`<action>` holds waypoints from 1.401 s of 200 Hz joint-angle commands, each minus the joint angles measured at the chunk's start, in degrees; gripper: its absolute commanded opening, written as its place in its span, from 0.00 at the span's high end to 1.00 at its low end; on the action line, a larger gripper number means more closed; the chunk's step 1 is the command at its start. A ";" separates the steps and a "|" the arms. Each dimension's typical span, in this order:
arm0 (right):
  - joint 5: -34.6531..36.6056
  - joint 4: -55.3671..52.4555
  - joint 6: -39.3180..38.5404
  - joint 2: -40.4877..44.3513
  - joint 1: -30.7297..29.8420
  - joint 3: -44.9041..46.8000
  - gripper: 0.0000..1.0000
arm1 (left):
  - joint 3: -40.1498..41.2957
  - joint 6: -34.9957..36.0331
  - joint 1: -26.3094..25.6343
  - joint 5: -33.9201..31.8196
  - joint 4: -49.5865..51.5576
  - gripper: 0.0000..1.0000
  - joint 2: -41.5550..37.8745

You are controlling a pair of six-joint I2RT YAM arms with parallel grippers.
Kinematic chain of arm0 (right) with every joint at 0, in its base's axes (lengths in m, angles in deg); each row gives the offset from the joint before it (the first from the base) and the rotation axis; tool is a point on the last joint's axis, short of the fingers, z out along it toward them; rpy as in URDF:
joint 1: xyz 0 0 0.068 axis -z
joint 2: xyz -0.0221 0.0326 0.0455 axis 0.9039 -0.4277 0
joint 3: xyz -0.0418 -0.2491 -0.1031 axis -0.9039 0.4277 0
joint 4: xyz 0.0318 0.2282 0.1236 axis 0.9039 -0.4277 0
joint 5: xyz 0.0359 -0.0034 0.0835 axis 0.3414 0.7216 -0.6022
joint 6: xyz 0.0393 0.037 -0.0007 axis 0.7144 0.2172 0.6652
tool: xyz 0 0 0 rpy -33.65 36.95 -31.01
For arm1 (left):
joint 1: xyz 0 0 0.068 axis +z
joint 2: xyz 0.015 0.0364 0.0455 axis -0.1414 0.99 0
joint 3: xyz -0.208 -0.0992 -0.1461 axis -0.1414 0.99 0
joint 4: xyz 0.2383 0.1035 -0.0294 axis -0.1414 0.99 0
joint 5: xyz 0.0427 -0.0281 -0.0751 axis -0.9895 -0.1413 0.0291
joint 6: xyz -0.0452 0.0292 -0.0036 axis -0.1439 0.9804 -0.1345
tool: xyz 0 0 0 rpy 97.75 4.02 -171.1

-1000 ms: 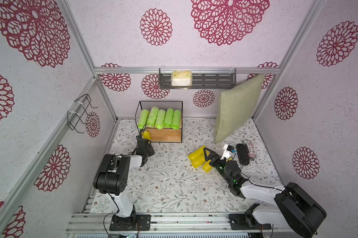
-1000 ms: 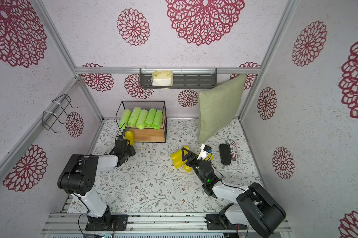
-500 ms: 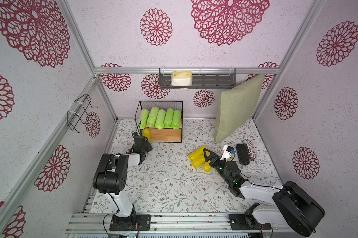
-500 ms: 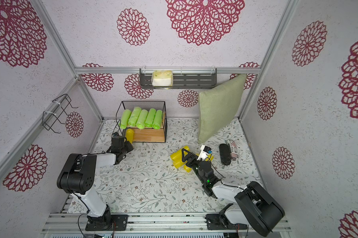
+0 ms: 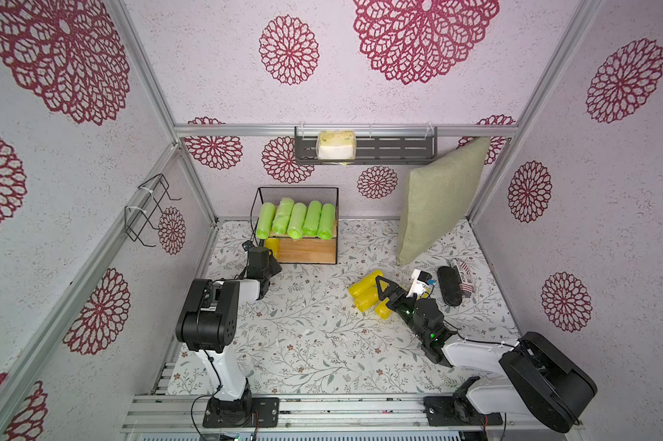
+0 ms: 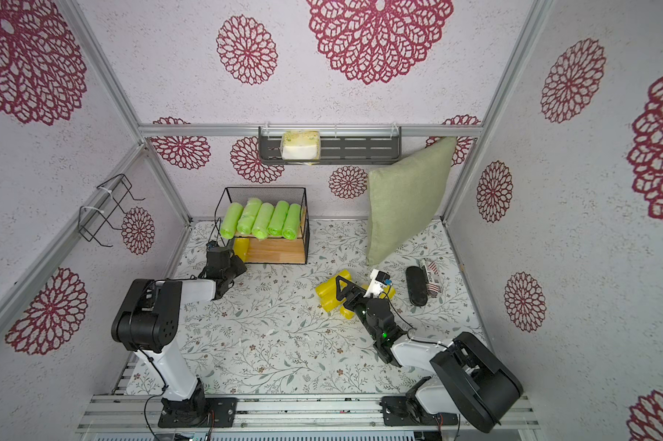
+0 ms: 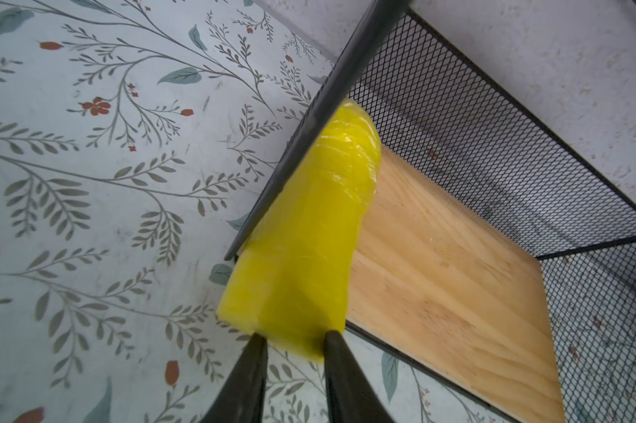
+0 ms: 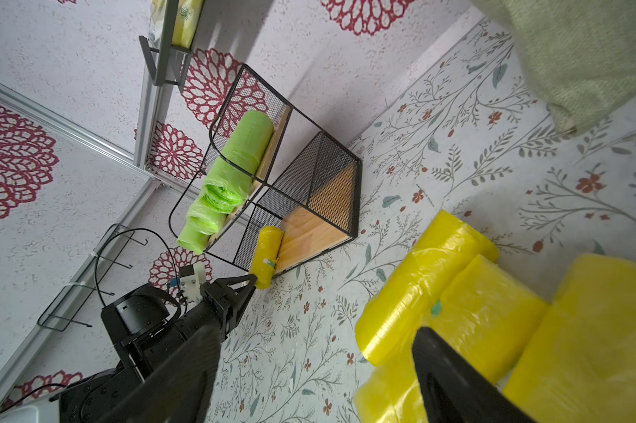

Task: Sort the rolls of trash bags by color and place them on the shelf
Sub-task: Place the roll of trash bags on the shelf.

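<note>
Several lime-green rolls [image 5: 295, 219] [image 6: 261, 221] [image 8: 236, 157] lie side by side on the shelf's top board in both top views. One yellow roll [image 7: 309, 238] [image 5: 272, 244] [image 8: 267, 252] lies on the lower board [image 7: 455, 293] of the shelf [image 5: 307, 250] against its left mesh side. My left gripper [image 7: 294, 335] [image 5: 270, 259] stands nearly shut, with its tips against that roll's near end. Several yellow rolls [image 5: 364, 290] [image 8: 455, 285] lie bunched on the floor. My right gripper [image 8: 316, 329] [image 5: 395, 290] hangs open over them, with one finger above the rolls.
A green pillow [image 5: 440, 206] leans in the back right corner. A black case [image 5: 449, 286] and a striped pack [image 5: 463, 277] lie right of the floor rolls. The grey wall rack [image 5: 391, 149] holds a tissue pack [image 5: 335, 145]. A wire bracket [image 5: 146, 210] hangs on the left wall.
My left gripper has shifted slightly forward at the shelf's front corner, and the yellow roll stays on the lower board. The right arm has not moved.
</note>
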 commanded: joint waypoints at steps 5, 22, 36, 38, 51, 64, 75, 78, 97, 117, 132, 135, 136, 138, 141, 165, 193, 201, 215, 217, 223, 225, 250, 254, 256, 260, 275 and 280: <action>-0.84 2.56 0.51 -0.37 0.10 -0.70 0.13 | 0.16 -2.17 0.48 1.09 -2.54 0.65 0.03; -0.75 2.48 0.59 -0.44 0.10 -0.57 0.13 | 2.17 -3.52 0.41 1.61 -3.41 0.60 -1.90; -0.59 2.54 0.67 -0.54 0.11 -0.48 0.13 | 4.69 -5.37 0.38 2.33 -4.89 0.56 -3.91; -0.64 2.56 0.68 -0.61 0.10 -0.48 0.13 | 5.12 -5.63 0.40 2.46 -5.19 0.55 -4.16; -0.80 2.95 0.86 -0.94 0.10 -0.54 0.13 | 7.54 -7.31 0.42 3.85 -6.99 0.54 -5.94; -1.06 3.18 0.87 -1.38 0.10 -0.68 0.13 | 9.52 -9.09 0.45 5.15 -8.67 0.54 -7.05; -1.15 3.18 0.56 -1.67 0.10 -0.92 0.13 | 10.15 -9.87 0.56 5.62 -9.39 0.55 -7.48; -1.23 3.10 0.40 -1.73 0.10 -0.93 0.13 | 10.17 -9.90 0.51 5.68 -9.48 0.56 -7.50; -1.45 1.67 -0.83 -1.84 0.10 -1.31 0.13 | 9.11 -9.89 1.31 6.16 -9.43 0.62 -6.47; -2.15 -1.95 -2.29 -0.86 0.10 -1.88 0.13 | 7.26 -11.31 2.87 7.88 -10.22 0.68 -4.18; -2.35 -5.87 -3.56 0.58 0.10 -2.15 0.13 | 5.69 -12.39 3.85 8.92 -10.60 0.71 -2.43; -2.35 -6.59 -3.86 0.89 0.10 -2.18 0.13 | 5.35 -12.60 4.03 9.10 -10.62 0.71 -1.97; -2.30 -6.85 -3.92 1.05 0.10 -2.16 0.13 | 5.25 -12.66 4.07 9.14 -10.58 0.71 -1.86; -2.28 -7.39 -4.07 1.32 0.10 -2.15 0.13 | 5.06 -12.81 4.16 9.25 -10.52 0.71 -1.63; -2.18 -8.04 -4.21 1.59 0.14 -2.17 0.13 | 4.75 -13.07 4.23 9.35 -10.61 0.71 -1.21; -1.90 -13.41 -6.44 4.99 0.49 -1.49 0.13 | 2.58 -14.52 5.04 10.68 -11.19 0.72 1.32; -1.57 -17.46 -7.82 9.32 1.22 0.50 0.12 | 0.99 -15.47 5.33 10.68 -11.94 0.72 2.92; -1.33 -18.49 -8.11 10.70 1.39 1.11 0.12 | 0.73 -15.83 5.31 10.80 -12.28 0.72 3.23; -0.98 -21.19 -8.67 12.77 1.84 1.57 0.12 | 0.73 -16.60 5.33 11.01 -13.07 0.71 3.51; -1.01 -21.63 -8.73 13.15 1.96 1.62 0.12 | 0.77 -16.70 5.33 11.02 -13.12 0.71 3.52; -0.97 -23.02 -8.96 13.97 2.31 1.63 0.12 | 1.07 -16.98 5.33 11.24 -13.41 0.70 3.43; -1.00 -23.52 -9.09 14.33 2.43 1.66 0.12 | 1.18 -17.08 5.33 11.23 -13.47 0.70 3.37; -1.59 -32.38 -10.56 18.67 4.61 0.85 0.12 | 4.85 -18.19 5.32 11.15 -14.99 0.66 0.54; -1.92 -34.13 -10.96 19.32 5.16 0.49 0.12 | 5.66 -18.21 5.33 11.10 -15.09 0.65 -0.17; -2.08 -34.98 -11.17 19.60 5.47 0.25 0.12 | 5.98 -18.24 5.33 11.04 -15.15 0.65 -0.59; -2.34 -36.92 -11.63 20.01 6.16 -0.20 0.12 | 6.79 -18.25 5.31 11.04 -15.17 0.64 -1.43; -3.15 -44.62 -13.14 20.99 9.05 -2.59 0.12 | 9.47 -18.00 5.15 11.22 -14.81 0.60 -4.65; -3.54 -46.56 -13.64 21.12 10.15 -3.31 0.12 | 10.22 -17.84 5.02 11.36 -14.32 0.58 -5.86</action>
